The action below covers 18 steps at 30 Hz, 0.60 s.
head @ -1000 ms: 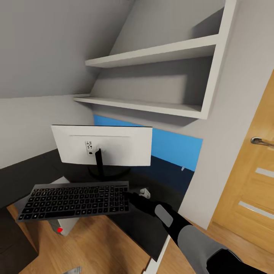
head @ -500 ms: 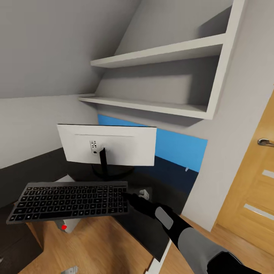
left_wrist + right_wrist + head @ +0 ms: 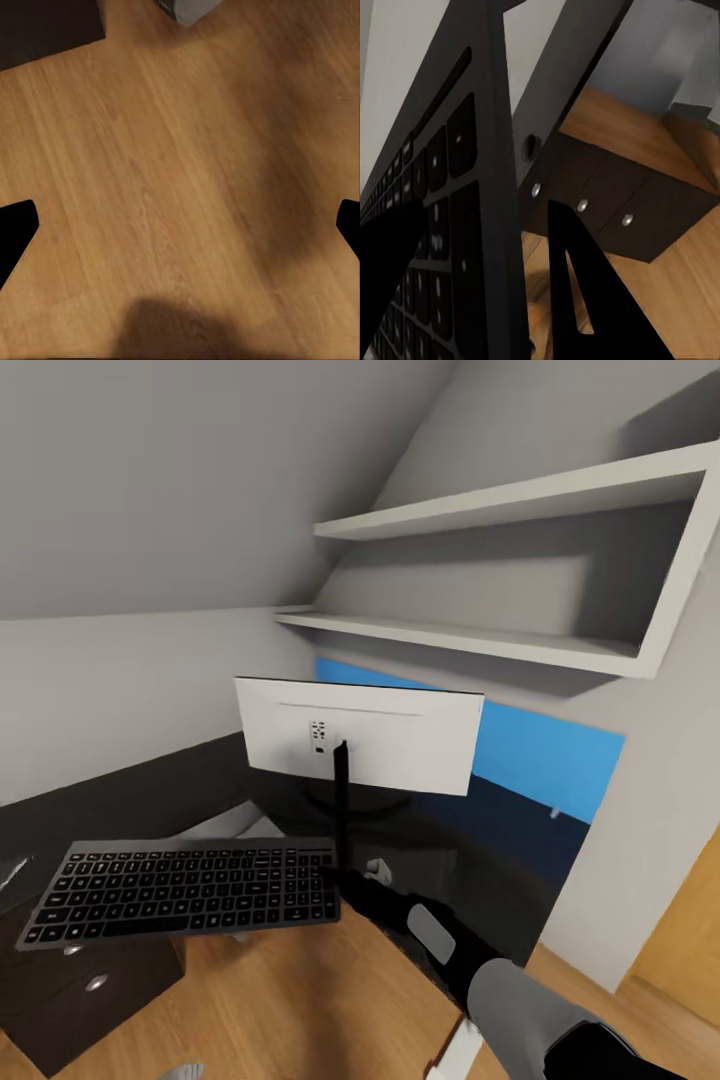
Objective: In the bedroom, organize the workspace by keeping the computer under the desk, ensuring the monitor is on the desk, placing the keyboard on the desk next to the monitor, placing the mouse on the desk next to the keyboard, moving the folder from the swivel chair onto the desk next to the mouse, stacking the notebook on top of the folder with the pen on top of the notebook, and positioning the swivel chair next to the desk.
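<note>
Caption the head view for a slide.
Right gripper holds the keyboard by one end, in the air before the monitor on the desk.

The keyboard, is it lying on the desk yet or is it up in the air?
In the air. The keyboard is gripped at one end by the right gripper, hanging over wooden floor with the desk beyond it.

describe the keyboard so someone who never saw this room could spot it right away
Start at the glossy black desk under the white wall shelves, where the monitor stands with its white back to the camera. In front of it, above the wooden floor, the right gripper holds the keyboard by one end. It is the flat, dark-grey slab covered in black keys.
</note>
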{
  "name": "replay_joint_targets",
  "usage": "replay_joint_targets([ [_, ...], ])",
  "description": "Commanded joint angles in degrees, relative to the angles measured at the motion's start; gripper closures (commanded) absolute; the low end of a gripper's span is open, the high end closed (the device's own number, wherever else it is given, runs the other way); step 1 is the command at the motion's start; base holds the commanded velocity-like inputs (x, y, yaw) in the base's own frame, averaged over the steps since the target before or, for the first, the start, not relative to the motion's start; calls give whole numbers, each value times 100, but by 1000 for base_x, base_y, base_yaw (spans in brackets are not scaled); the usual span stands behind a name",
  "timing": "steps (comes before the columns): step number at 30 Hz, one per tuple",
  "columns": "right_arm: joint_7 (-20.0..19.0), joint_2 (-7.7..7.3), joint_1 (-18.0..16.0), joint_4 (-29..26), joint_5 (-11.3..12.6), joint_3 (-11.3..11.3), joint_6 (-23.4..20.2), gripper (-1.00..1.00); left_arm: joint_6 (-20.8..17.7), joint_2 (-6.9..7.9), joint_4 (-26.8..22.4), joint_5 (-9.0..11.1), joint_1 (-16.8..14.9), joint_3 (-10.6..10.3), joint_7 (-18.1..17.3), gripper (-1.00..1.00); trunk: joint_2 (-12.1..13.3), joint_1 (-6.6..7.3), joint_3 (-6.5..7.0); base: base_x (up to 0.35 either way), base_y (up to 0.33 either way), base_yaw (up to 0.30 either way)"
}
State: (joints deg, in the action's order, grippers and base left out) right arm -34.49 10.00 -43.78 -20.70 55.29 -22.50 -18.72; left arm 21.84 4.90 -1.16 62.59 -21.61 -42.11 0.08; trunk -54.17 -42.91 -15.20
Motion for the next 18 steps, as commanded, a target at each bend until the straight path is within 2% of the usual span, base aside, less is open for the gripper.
replay_joint_targets([
  [1,-5,0,-7,6,52,0,-27,100,7,2,-7,52,-1,-51,1,-100,-4,-1,-7,-3,118,273],
  [18,-5,0,-7,5,52,0,-27,100,5,-7,-7,52,-1,-52,1,-100,-4,-1,-7,1,16,273],
])
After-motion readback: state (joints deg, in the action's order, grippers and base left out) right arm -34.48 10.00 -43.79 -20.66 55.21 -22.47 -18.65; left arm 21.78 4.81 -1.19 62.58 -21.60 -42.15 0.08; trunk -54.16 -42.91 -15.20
